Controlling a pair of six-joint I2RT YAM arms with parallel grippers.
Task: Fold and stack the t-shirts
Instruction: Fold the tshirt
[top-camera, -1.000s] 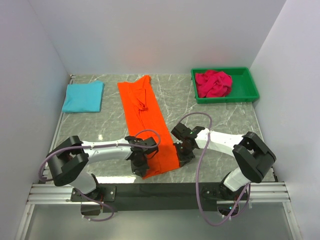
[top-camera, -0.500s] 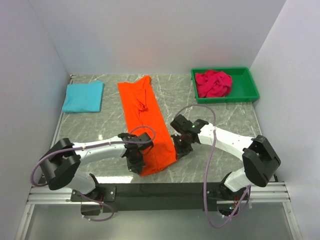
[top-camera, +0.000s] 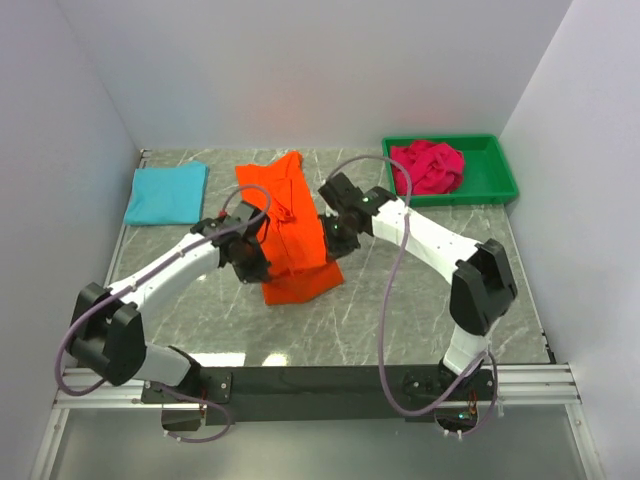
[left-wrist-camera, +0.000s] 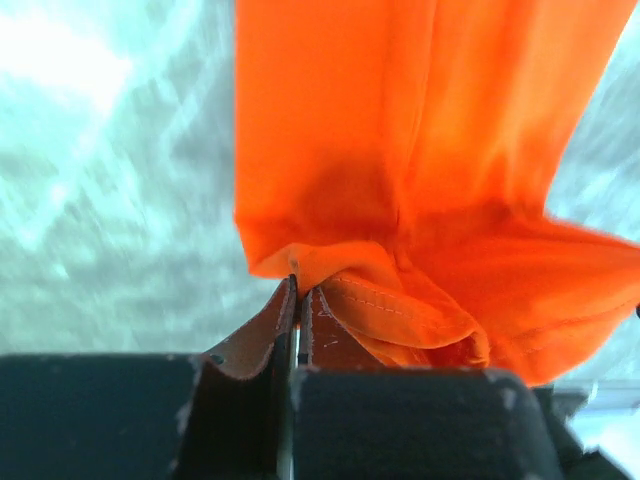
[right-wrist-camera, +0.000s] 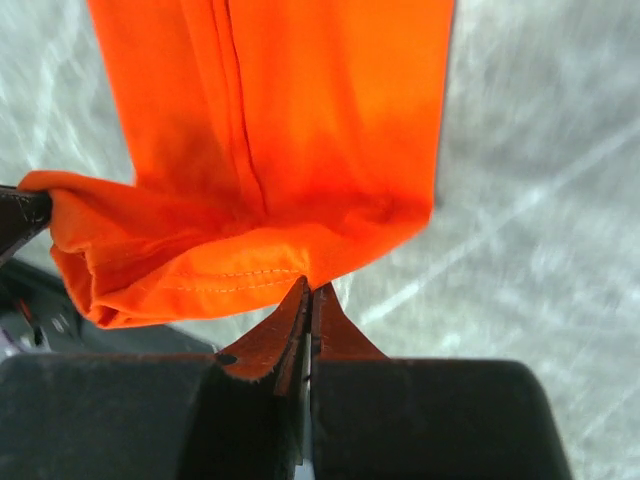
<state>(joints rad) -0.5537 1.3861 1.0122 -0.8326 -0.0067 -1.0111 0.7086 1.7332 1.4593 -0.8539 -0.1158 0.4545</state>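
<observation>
Orange t-shirt (top-camera: 300, 268), hem corners clamped between both jaws (left, right)

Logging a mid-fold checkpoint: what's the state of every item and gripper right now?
orange t-shirt, narrow strip, near end lifted and doubled over
turquoise t-shirt, folded flat, far left
pink t-shirt, crumpled in green bin
left gripper, shut on orange hem corner
right gripper, shut on other hem corner
</observation>
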